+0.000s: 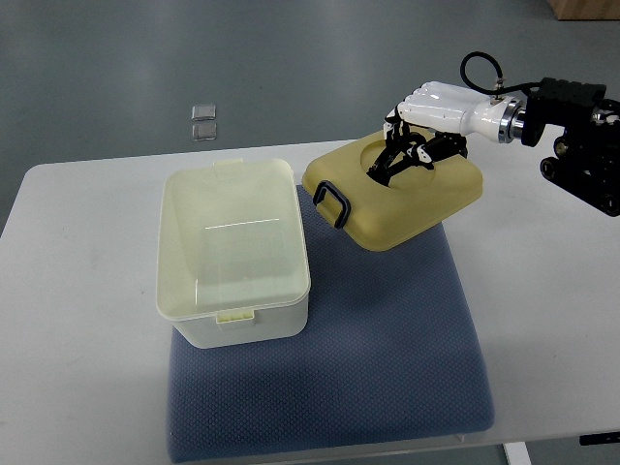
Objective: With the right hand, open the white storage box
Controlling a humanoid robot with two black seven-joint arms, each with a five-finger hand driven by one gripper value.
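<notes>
Gripping the yellow lid (412, 199) at its central recess, the right hand (421, 131) has its fingers (397, 155) curled down onto it. Lid sits tilted, right of the white storage box (232, 254), partly over the blue mat (387, 339). Box stands open on the mat's left side, on the white table (552, 320).
</notes>
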